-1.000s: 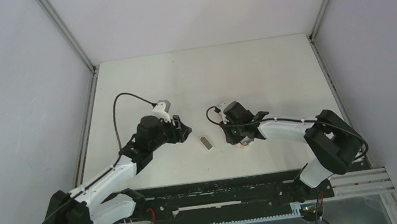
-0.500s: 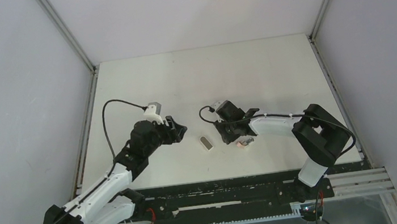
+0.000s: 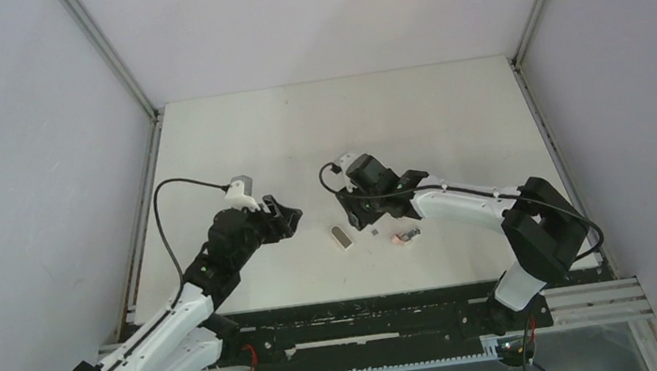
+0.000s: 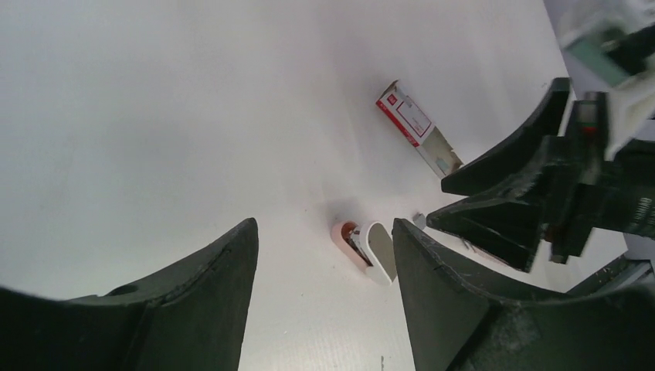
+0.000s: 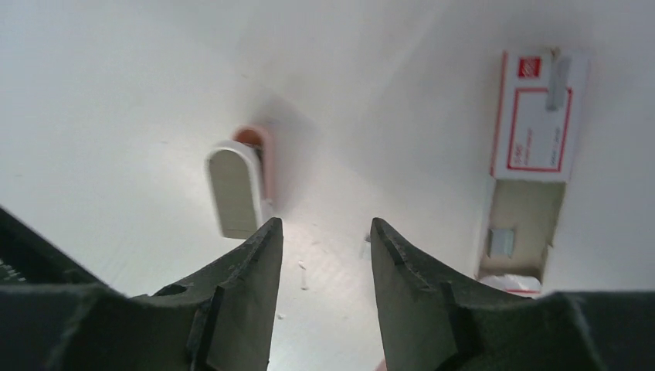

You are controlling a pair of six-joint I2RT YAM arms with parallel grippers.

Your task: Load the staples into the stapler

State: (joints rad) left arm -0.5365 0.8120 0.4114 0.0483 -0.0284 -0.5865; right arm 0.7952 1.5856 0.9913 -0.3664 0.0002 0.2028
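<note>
I find both arms stretched inward over the table [image 3: 392, 121], wrists tipped down. The left gripper [image 4: 323, 232] hovers left of the stapler [image 4: 369, 249], fingers spread with nothing between them. The right gripper [image 5: 326, 228] hangs just right of it, fingers likewise spread and empty. Count: one stapler, lying between the grippers. One staple box [image 5: 533, 147] to its right. Three grey pieces of staples [image 5: 558, 83], a strip on the box label, a block in its open tray and one loose on the table.

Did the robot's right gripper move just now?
Yes. The right gripper slid left, off the small pinkish box, toward the small white-and-pink stapler.
</note>
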